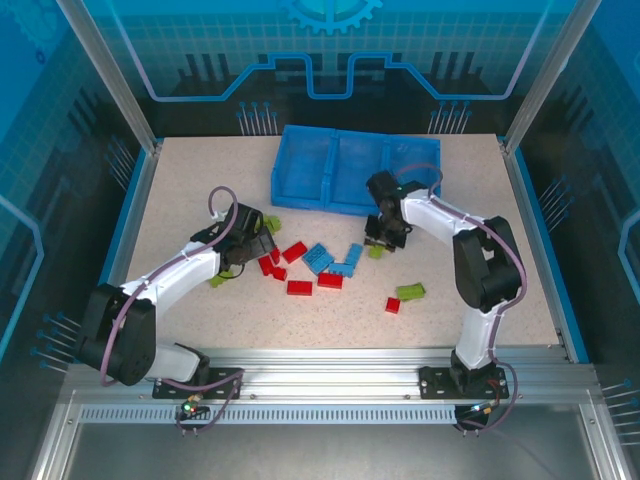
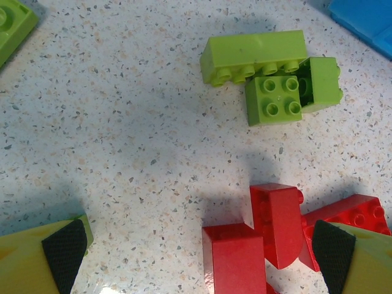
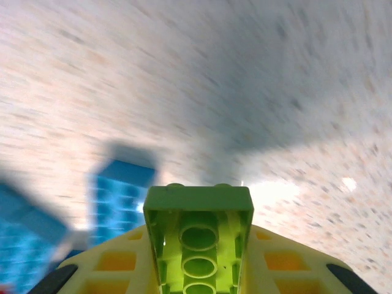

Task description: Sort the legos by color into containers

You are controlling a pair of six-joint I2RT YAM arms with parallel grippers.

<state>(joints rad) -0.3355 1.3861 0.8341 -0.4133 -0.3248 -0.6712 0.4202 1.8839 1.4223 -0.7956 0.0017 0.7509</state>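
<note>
The containers are three compartments of a blue tray [image 1: 300, 160] at the back of the table. Red, blue and yellow-green legos lie scattered in front of it. My right gripper [image 1: 383, 238] is shut on a yellow-green lego [image 3: 199, 236], its hollow underside facing the camera, just in front of the tray. The right wrist view is motion-blurred. My left gripper [image 2: 199, 257] stands open low over the table. Red legos [image 2: 236, 260] lie between its pads [image 2: 64, 254], toward the right one. Three yellow-green legos [image 2: 254, 56] lie beyond.
More legos lie mid-table: red [image 1: 299, 288], blue [image 1: 318, 258], and a yellow-green and red pair [image 1: 410, 292] near the right arm. The tray's corner [image 2: 367, 21] shows at upper right of the left wrist view. A blue brick [image 3: 122, 196] lies to the left of the right gripper.
</note>
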